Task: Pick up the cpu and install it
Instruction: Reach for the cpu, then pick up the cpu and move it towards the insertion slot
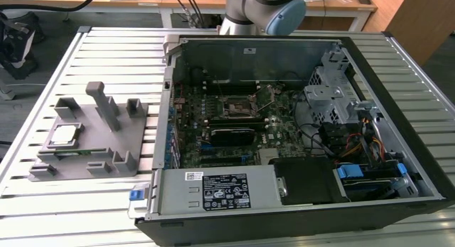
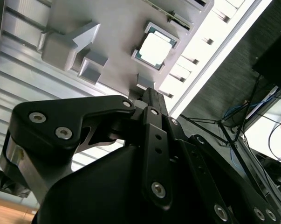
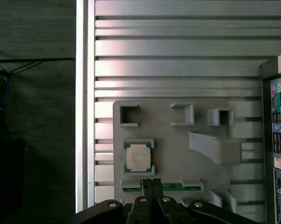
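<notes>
At the pickup's approach, the fingers [image 3: 147,186] hung pressed together and empty over the edge of the fixture tray [image 3: 177,158], near the cpu [image 3: 139,156] lying in that tray's pocket; a grasp called for spreading them first.

cpu [image 3: 139,156] top clear above, low tray ledges [image 3: 138,141] around it, tall post [image 1: 105,106] nearby

Fixture tray [image 1: 99,145] flat on slatted table [image 1: 114,50]. Cpu [image 1: 65,134] in tray pocket, on tray side farthest from computer case [image 1: 284,60]. Tall post [image 1: 104,106] on tray, between cpu pocket and case. Case open on same table, just beside tray, toward exterior view's right. Motherboard socket [image 1: 238,107] inside case, well apart from tray. Power supply [image 1: 213,191] in case corner nearest tray.
</notes>
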`<state>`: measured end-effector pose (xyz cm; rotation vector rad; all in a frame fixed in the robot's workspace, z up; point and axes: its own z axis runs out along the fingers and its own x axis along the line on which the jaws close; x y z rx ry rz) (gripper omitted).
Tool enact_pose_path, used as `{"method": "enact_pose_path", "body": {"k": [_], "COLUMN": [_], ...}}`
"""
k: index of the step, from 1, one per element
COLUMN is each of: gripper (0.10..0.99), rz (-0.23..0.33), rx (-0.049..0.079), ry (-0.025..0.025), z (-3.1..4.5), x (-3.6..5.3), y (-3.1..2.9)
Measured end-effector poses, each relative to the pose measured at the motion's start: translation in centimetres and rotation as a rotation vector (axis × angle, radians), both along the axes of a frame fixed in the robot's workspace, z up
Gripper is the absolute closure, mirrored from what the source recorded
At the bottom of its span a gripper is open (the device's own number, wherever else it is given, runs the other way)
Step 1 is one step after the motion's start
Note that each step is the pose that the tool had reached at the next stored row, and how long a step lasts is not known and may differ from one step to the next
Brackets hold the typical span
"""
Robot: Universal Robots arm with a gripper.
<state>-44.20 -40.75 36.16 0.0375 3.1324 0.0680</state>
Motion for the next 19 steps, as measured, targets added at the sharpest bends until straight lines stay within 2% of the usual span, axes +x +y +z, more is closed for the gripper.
{"method": "enact_pose_path", "body": {"k": [4, 10, 19], "gripper": [0.98, 0.98, 0.98], "rz": [0.0, 0.0, 0.002], "rx": [0.0, 0.0, 0.005], "ry": [0.0012, 0.0112, 0.0116], "z": [-0.11, -0.42, -1.13], "x": [-0.18, -0.19, -0.18], "y": [0.0, -0.1, -0.19]}}
